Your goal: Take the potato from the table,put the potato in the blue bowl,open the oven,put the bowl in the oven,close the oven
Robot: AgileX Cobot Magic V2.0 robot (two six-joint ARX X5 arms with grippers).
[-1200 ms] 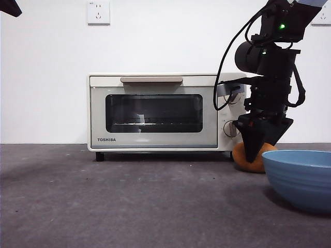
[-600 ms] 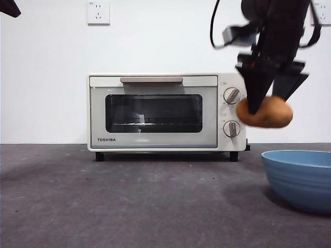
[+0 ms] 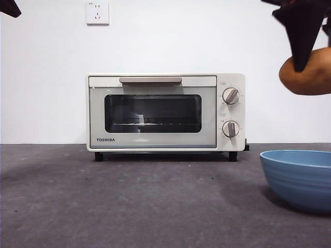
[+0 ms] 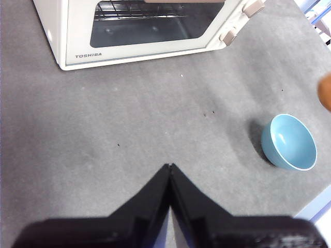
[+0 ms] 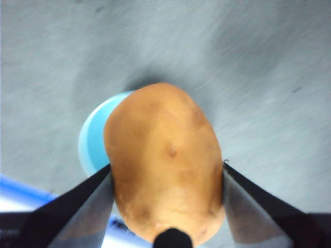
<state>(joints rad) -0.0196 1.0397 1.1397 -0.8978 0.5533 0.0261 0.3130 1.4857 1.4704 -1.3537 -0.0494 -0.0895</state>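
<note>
Bowl first, nearest of all: the blue bowl (image 3: 298, 178) sits on the table (image 3: 129, 201) at about four o'clock in the front view, cut off by the edge, upright, its ridged outside facing me. Nothing lies in it as far as the left wrist view shows (image 4: 288, 141).

High above it, at about two o'clock, the right gripper (image 3: 302, 39) hangs down from the top corner, its dark jaws tapering to a point and pinching the potato (image 3: 309, 76) between them. The potato is well clear of the table, held in the air over the bowl's near side (part of it runs out of frame). From the right wrist camera the potato (image 5: 164, 160) fills the middle, a black jaw pressed against each flank, and a crescent of the bowl (image 5: 95, 139) peeks out from behind it, so the potato is more or less over the bowl, slightly off its centre. The right gripper (image 5: 166, 178) points straight down.

The left gripper (image 4: 169, 168) waits apart, jaws pressed together tip to tip and holding nothing, looking down on bare table; in the front view it is only a black tip at eleven o'clock (image 3: 9, 7).

Farthest back, against the white wall, the oven (image 3: 165, 111) stands at the centre with its glass door closed, handle bar across the top, two knobs at its right side.
</note>
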